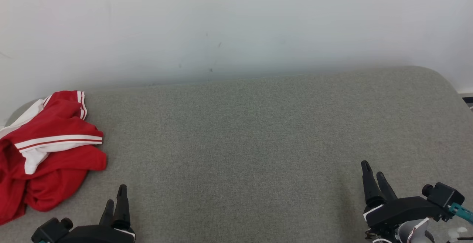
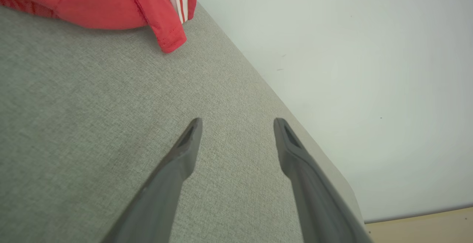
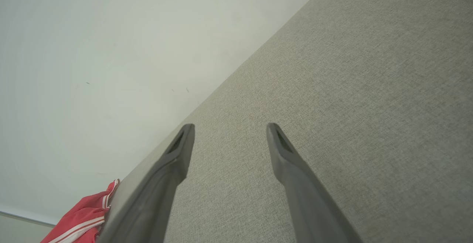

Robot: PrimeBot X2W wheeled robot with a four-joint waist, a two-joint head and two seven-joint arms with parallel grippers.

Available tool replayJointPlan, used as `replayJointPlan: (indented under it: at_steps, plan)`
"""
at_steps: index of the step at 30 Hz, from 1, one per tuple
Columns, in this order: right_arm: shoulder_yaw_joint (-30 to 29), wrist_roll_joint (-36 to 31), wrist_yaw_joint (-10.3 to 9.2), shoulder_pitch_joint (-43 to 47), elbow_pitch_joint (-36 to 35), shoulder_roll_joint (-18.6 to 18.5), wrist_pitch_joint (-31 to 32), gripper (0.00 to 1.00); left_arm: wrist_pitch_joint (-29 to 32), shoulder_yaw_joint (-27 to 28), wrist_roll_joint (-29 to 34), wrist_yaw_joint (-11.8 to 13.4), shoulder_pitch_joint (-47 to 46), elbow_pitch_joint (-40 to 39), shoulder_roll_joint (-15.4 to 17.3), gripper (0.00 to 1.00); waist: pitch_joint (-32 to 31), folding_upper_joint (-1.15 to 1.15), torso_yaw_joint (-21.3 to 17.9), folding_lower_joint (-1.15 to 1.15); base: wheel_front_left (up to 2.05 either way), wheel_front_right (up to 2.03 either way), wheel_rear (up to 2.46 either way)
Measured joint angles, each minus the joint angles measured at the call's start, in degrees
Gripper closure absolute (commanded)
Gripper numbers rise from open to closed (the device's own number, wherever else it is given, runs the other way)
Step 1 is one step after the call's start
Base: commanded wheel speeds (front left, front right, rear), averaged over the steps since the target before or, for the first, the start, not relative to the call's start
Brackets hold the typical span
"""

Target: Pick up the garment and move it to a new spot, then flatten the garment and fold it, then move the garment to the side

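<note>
step: pick-up not yet begun
garment (image 1: pixel 51 150): crumpled red-white heap, left end of bench (image 1: pixel 240 143)
left gripper (image 1: pixel 115 196): jaws spread, empty, near garment
right gripper (image 1: pixel 372 169): jaws spread, empty, well apart from garment
next: likely left reaches over and pinches a top fold

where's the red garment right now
In the head view the red garment lies crumpled at the left edge of the grey surface, beyond and left of the left gripper, not touching it.
</note>
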Motion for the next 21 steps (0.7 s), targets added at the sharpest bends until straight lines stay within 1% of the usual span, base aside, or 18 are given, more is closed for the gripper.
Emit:
replayJointPlan:
  at_steps: [9,18,21]
  plan:
    - [0.6,-6.8,-1.49,-0.1,-0.3,0.0,-1.8,0.0,-1.9,-1.6,7.9,1.5,-2.0,1.0,0.0,0.0,0.1,0.0,0.9,0.0,0.0,0.0,0.0]
    - [2.1,-14.0,-2.53,-0.1,-0.1,0.0,-3.8,0.0,-3.8,-3.6,16.5,2.5,-2.8,1.6,1.1,0.0,-0.2,0.0,1.4,-0.01,0.0,0.0,0.0]
    - [2.6,-15.7,-3.02,-0.2,0.2,0.0,-4.3,0.0,-4.4,-5.2,19.2,3.0,-3.6,1.9,1.5,0.0,-0.4,0.0,1.5,-0.01,0.0,0.0,0.0]
